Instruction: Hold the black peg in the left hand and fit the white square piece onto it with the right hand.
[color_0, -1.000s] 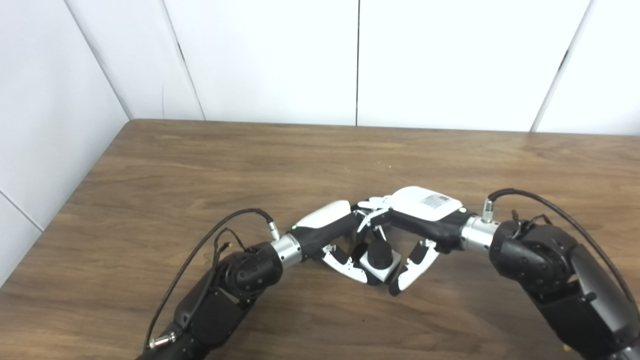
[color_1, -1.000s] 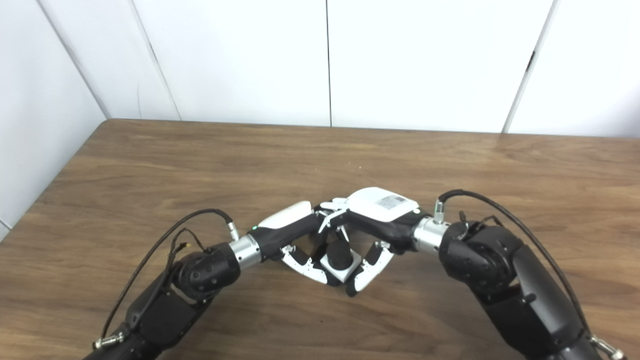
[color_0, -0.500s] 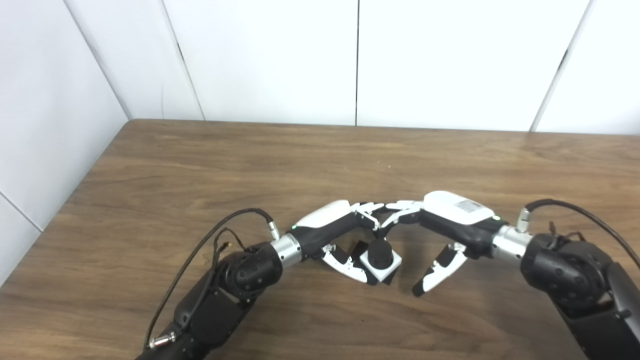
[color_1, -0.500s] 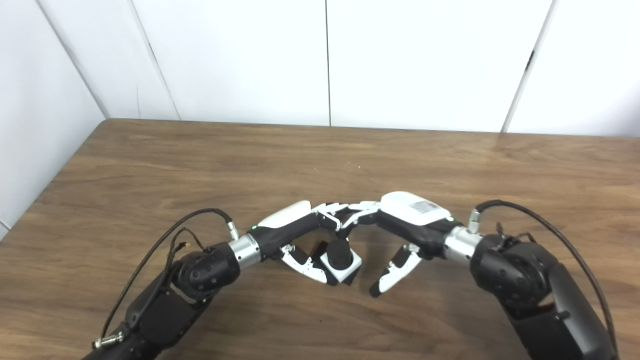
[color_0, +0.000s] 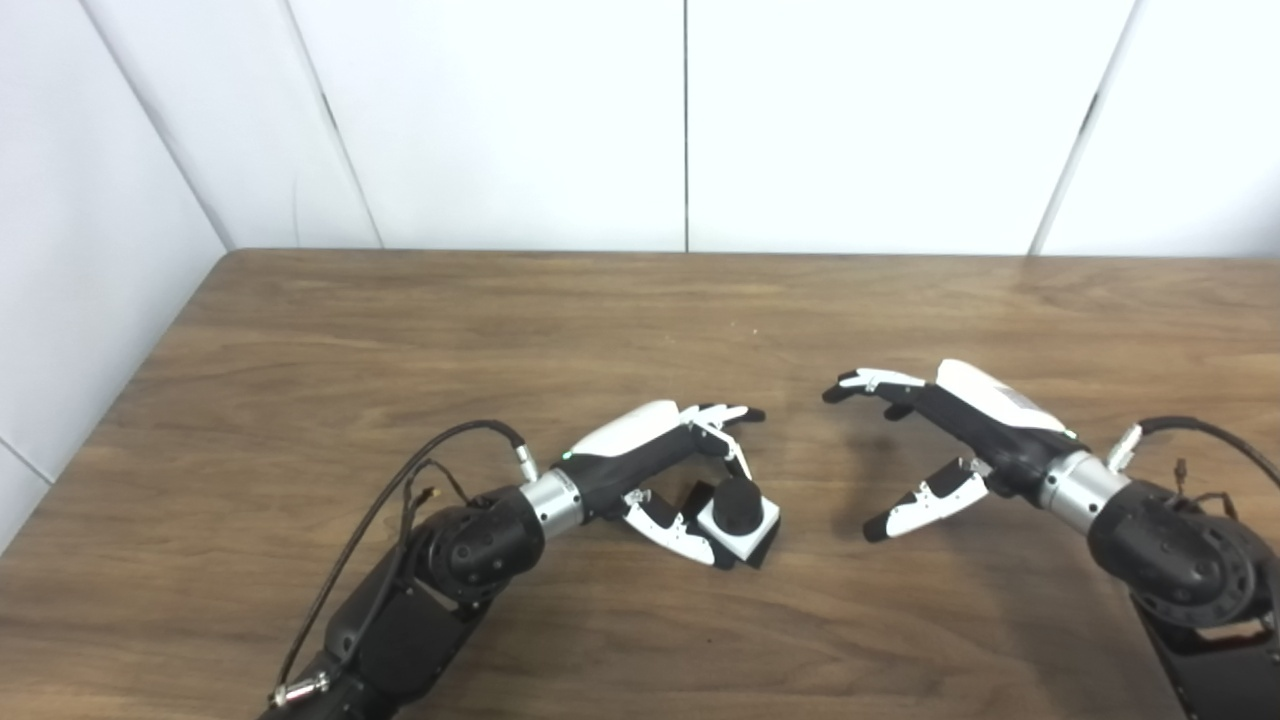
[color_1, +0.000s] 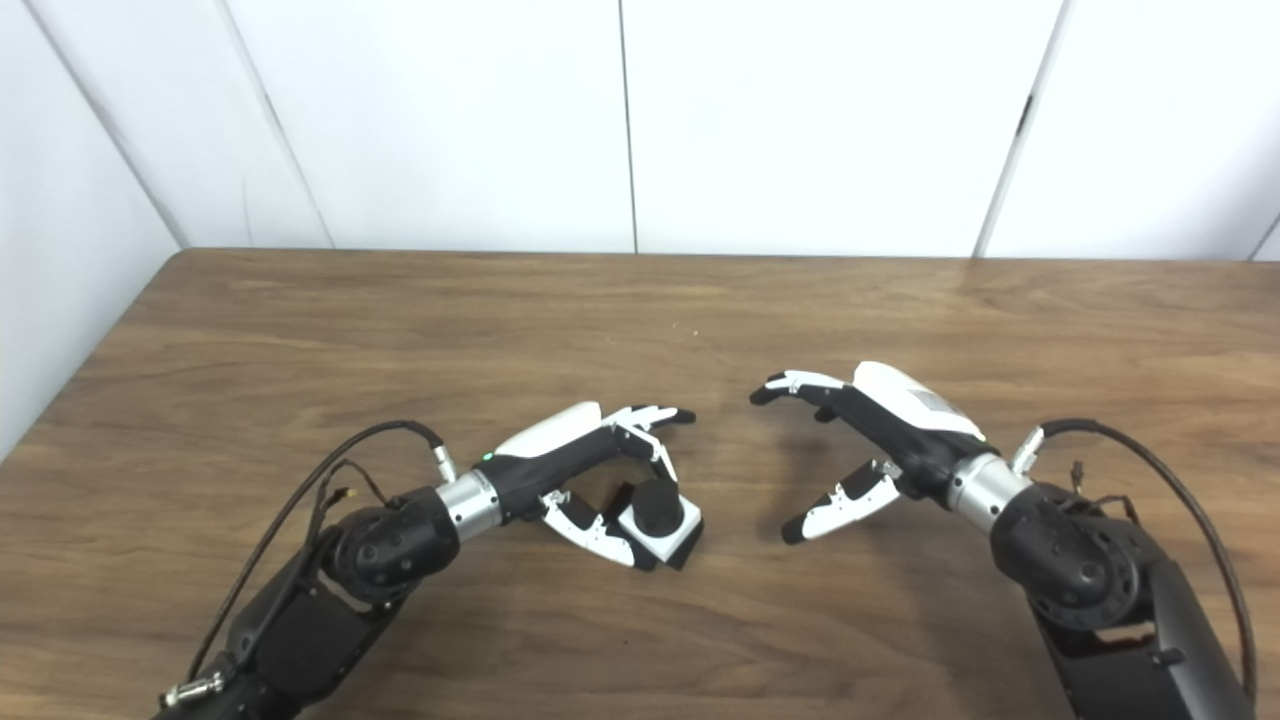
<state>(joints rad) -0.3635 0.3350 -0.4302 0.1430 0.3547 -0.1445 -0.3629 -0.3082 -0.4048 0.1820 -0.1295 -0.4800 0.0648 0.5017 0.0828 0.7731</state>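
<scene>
Nearest us on the brown wooden worktop (color_0: 300, 330), our left hand (color_0: 665, 470) grips the white square piece (color_0: 738, 530), with the round black peg (color_0: 737, 500) seated through its middle. Well apart to the right, our right hand (color_0: 945, 440) hovers empty, fingers spread. Beyond stands the white panelled wall (color_0: 500, 110).

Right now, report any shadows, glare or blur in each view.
Left eye view: soft shadow on the table under the right hand; no glare. Right eye view: slightly soft overall, yet the black peg and white square piece stay distinct.
</scene>
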